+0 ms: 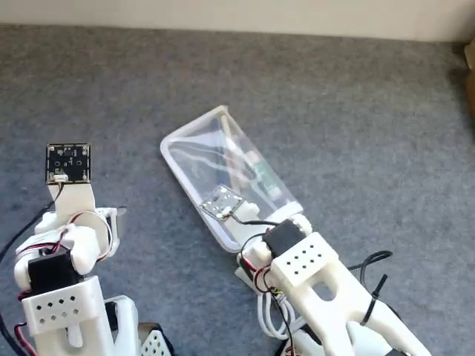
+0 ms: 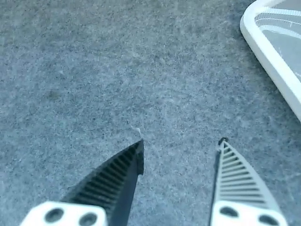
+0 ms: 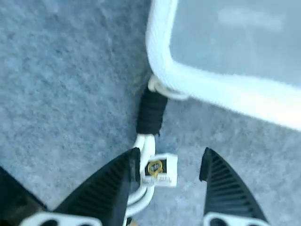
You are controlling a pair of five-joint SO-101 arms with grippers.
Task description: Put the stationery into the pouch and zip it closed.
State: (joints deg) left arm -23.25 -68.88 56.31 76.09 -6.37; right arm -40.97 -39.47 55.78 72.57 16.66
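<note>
Clear plastic with a white rim, the pouch (image 1: 197, 152) lies flat on the grey mat (image 1: 334, 96). It sits near the middle and slants, with one short end far from the arms and the other short end close to my right arm (image 1: 304, 259). Through the clear side I can see some things (image 1: 261, 176) inside, one of them partly green. I cannot tell what they are. I also cannot tell if the zip is shut.

At the near corner of the pouch hangs the zip pull (image 3: 151, 112). It is a short black sleeve, joined to the corner. A white cord (image 3: 146, 146) runs out of the sleeve, and a small white tag (image 3: 161, 170) lies on the mat partway along it.

My right gripper (image 3: 171, 153) is low over the mat, just beside that corner. Its jaws are spread apart and pinch nothing. The cord and the tag lie between the two fingers, close up against one of them. The black sleeve is just past the tips.

My left arm (image 1: 67, 252) is well apart from the pouch, off to the side. My left gripper (image 2: 181, 143) points down at bare mat. Its jaws are spread wide too, with nothing between them. In the left wrist view, a bit of the pouch's white rim shows farther off, past the tips.
</note>
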